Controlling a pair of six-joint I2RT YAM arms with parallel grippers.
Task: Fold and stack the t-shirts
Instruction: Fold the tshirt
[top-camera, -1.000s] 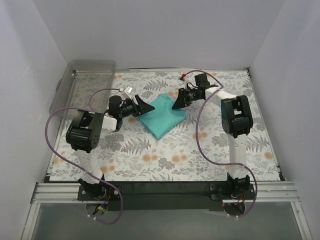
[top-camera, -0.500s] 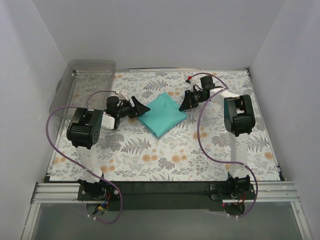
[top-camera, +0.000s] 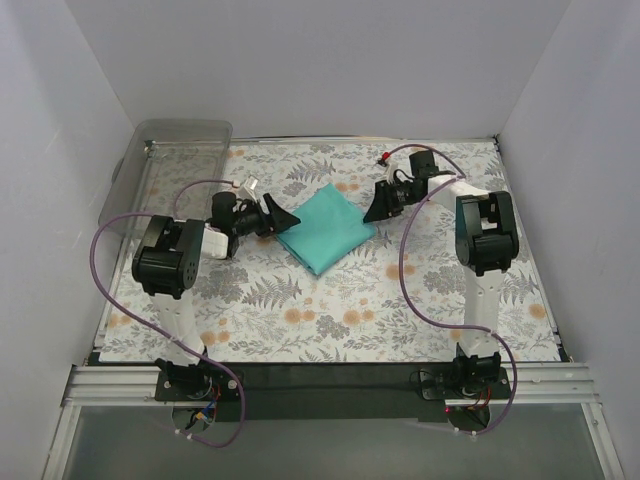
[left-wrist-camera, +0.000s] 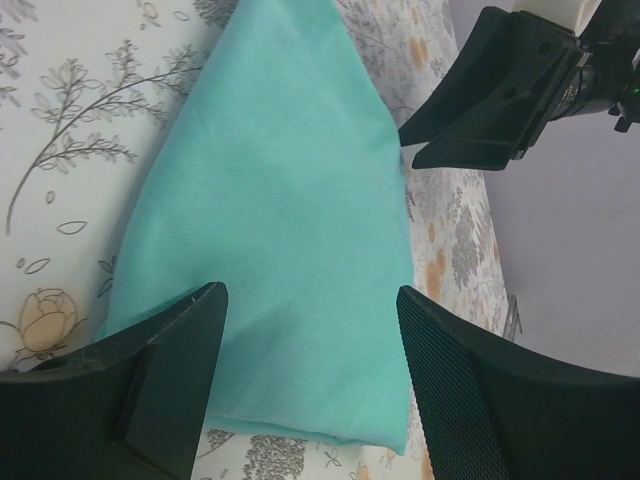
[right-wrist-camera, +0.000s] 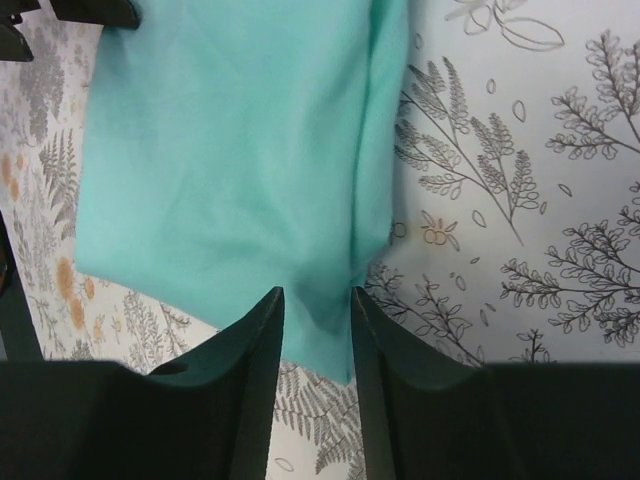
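A teal t-shirt (top-camera: 322, 226), folded into a rough square, lies flat on the floral tablecloth at mid-table. My left gripper (top-camera: 283, 216) is at its left corner, low over the cloth. In the left wrist view (left-wrist-camera: 308, 295) it is wide open, with the shirt (left-wrist-camera: 280, 200) spread between and beyond the fingers. My right gripper (top-camera: 375, 205) is at the shirt's right corner. In the right wrist view (right-wrist-camera: 316, 292) its fingers stand a narrow gap apart over the shirt's corner (right-wrist-camera: 240, 160), holding nothing.
A clear plastic bin (top-camera: 170, 165) stands at the back left. White walls enclose the table on three sides. The floral tablecloth (top-camera: 400, 310) covers the table in front of the shirt.
My right gripper has drawn back to the right, off the shirt's top to its right corner. My left gripper has pulled back slightly to the left. The shirt has stayed in place.
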